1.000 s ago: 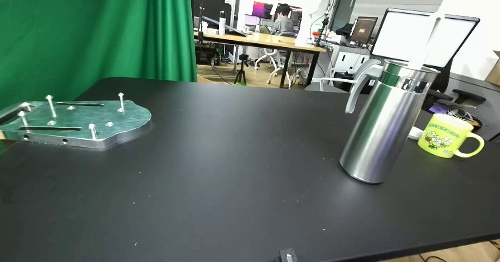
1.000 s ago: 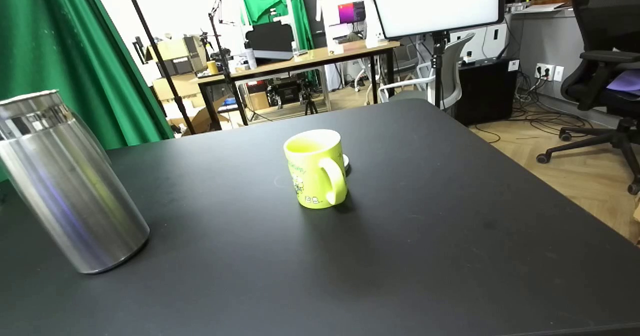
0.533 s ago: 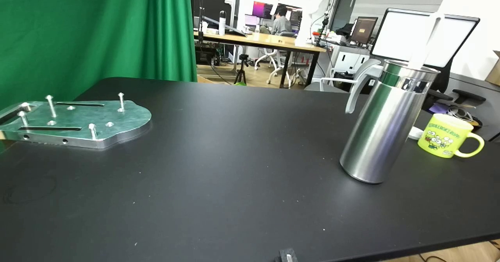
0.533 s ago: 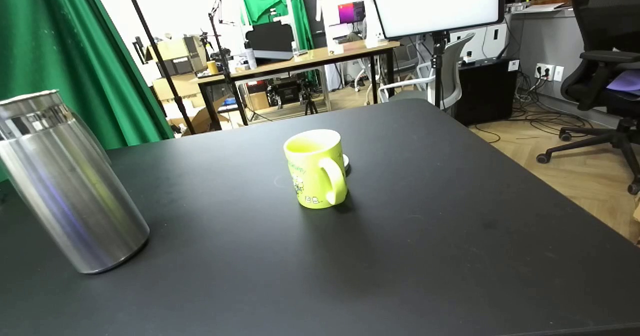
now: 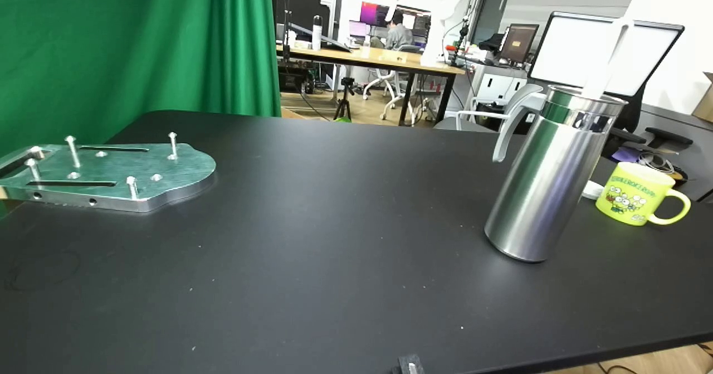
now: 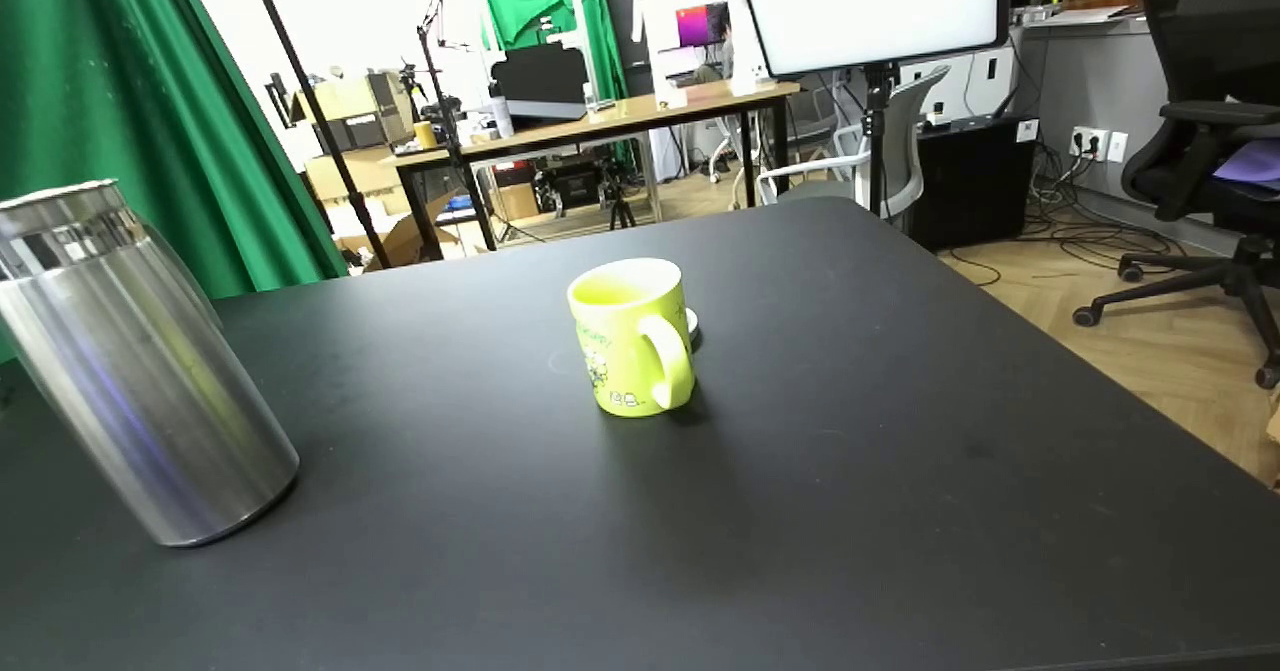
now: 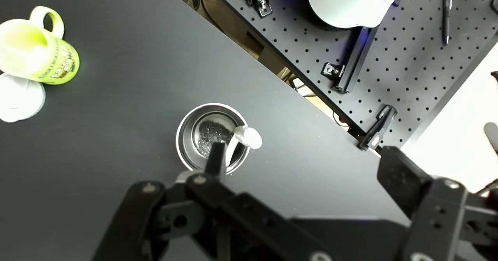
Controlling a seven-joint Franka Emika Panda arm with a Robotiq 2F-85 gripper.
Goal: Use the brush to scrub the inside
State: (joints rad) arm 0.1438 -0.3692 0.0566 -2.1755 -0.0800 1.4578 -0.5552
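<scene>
While the jaws of the gripper [image 7: 307, 165] stand spread wide, the steel flask [image 7: 187, 136] sits below them, just past the tip of one finger [image 7: 214, 162], the one at left in the wrist view; its hollow [image 7: 214, 125] faces up toward the jaws; that fingertip hides part of the near rim, contact can't be told; white brush [image 7: 251, 138] stands in the flask, top end poking over the rim on the side facing the other finger, just ahead of the gap between the jaws; brush's lower end too dark to make out; in an exterior view the brush handle [image 5: 601, 67] sticks up from the flask; in both exterior views the flask stands on the dark table [image 5: 334, 223]; lime-green mug [image 7: 59, 60] and white disc [image 7: 21, 99], just beside each other, lie well apart from the jaws, out past the same finger; perforated board [image 7: 404, 66] beyond the gap; black pen [image 7: 447, 16] on it, well past the other finger.
</scene>
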